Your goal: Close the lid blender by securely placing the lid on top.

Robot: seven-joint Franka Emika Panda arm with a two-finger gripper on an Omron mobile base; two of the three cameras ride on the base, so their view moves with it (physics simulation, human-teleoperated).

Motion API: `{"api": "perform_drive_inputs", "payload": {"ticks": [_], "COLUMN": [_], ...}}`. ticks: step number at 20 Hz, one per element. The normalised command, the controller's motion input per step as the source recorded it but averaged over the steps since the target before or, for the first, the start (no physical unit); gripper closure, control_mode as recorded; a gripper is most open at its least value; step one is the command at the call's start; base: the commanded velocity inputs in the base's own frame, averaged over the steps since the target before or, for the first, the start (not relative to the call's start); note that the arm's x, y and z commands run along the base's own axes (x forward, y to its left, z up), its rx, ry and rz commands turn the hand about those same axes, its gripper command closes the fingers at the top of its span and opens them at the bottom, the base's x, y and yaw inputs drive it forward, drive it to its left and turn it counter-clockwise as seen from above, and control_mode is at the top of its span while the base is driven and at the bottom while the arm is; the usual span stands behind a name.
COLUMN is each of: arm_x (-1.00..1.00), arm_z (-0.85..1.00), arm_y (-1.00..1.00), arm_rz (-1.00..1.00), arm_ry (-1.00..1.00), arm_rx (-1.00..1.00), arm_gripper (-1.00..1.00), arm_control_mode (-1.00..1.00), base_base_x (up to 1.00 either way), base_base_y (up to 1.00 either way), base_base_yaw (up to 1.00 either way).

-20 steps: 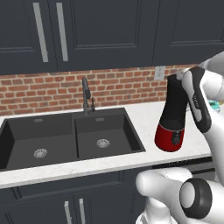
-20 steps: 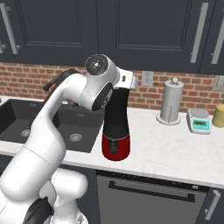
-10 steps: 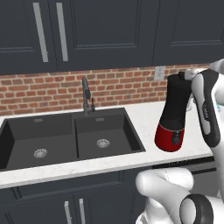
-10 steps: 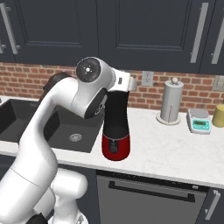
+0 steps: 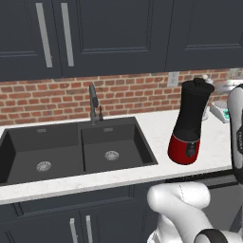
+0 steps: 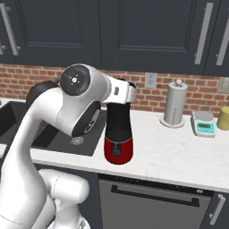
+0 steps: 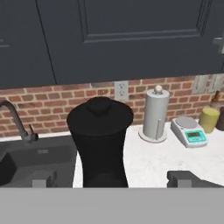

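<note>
the step looks like the release and check after seating the lid (image 7: 100, 111), which sits on the mouth of the blender (image 5: 189, 123) at centre right of the left base view. to do it well, the hand (image 7: 112, 179) should back off straight and level, brushing neither the knob nor the jar. its two dark tips stand wide apart at the bottom of the hand view, one either side of the jar, gripping nothing. left to right: a matt black double sink (image 5: 71, 152), the blender's black jar tapering to a glossy red rounded base on the pale speckled counter (image 6: 179, 150), then a smooth grey cylinder (image 6: 174, 103) with a ball top.
</note>
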Motion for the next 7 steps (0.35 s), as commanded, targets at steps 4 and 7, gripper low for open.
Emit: {"api": "perform_drive_inputs", "payload": {"ticks": [4, 7], "arm_x": [-0.91, -0.91], "arm_z": [0.0, 0.0], "arm_y": [-0.02, -0.14], "arm_rz": [0.03, 0.04], "arm_ry": [-0.08, -0.12], "arm_rx": [0.0, 0.0], "arm_gripper": [-1.0, -1.0], "arm_control_mode": [-1.0, -1.0], "base_base_x": [0.0, 0.0], "base_base_y": [0.0, 0.0], "base_base_yaw": [0.0, 0.0]}}
